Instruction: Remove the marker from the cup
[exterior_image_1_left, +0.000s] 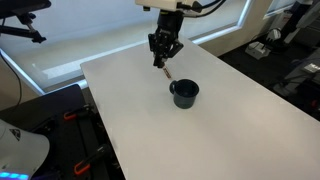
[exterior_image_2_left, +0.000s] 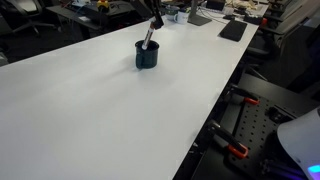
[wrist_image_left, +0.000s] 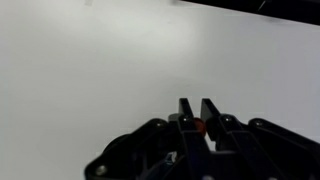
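The hand (exterior_image_1_left: 160, 60) is clenched on the upper end of the marker (exterior_image_1_left: 166, 73), which slants down toward 4 o'clock, its lower end at the mouth of the black cup (exterior_image_1_left: 185, 94). The cup stands upright on the white desk (exterior_image_1_left: 200, 140), with the hand at its 10 o'clock. In the wrist view, the 2 fingers (wrist_image_left: 187, 118) stand close together, with a reddish-orange bit pinched between them.

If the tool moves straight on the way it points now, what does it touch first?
The tool would probably meet the white table just beside the cup, though depth is unclear.
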